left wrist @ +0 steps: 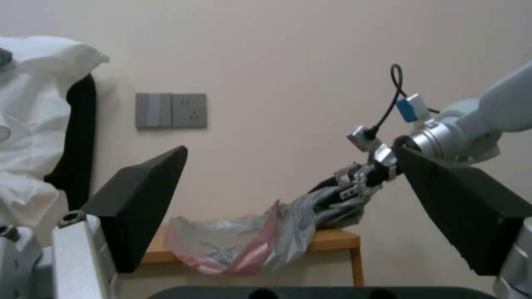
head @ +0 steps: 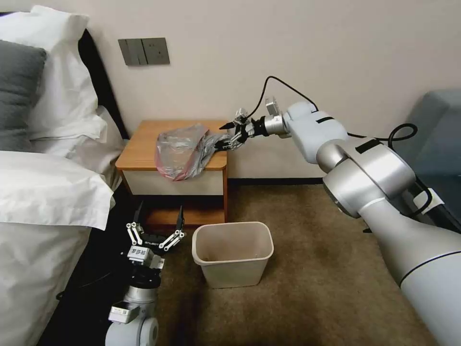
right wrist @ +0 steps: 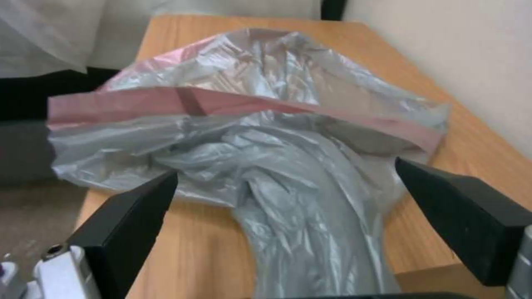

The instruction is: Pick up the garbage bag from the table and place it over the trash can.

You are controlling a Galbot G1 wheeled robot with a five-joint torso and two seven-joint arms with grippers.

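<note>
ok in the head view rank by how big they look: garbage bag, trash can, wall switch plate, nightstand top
1. Orange-brown wooden nightstand top
2. Beige plastic trash can, though it sits nearer the camera
3. Crinkly grey garbage bag with pink rim
4. Grey wall switch plate

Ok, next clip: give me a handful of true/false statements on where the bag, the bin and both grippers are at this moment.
1. The garbage bag lies on the table. True.
2. The bag already lines the trash can. False: the can stands on the carpet in front of the table with no bag over it.
3. The right gripper is at the bag's grey end, fingers open on either side of it. True.
4. The left gripper holds the bag's pink rim. False: it is open, raised to about the right gripper's height, holding nothing.
5. The bag hangs partly over the table's front edge. True.
</note>
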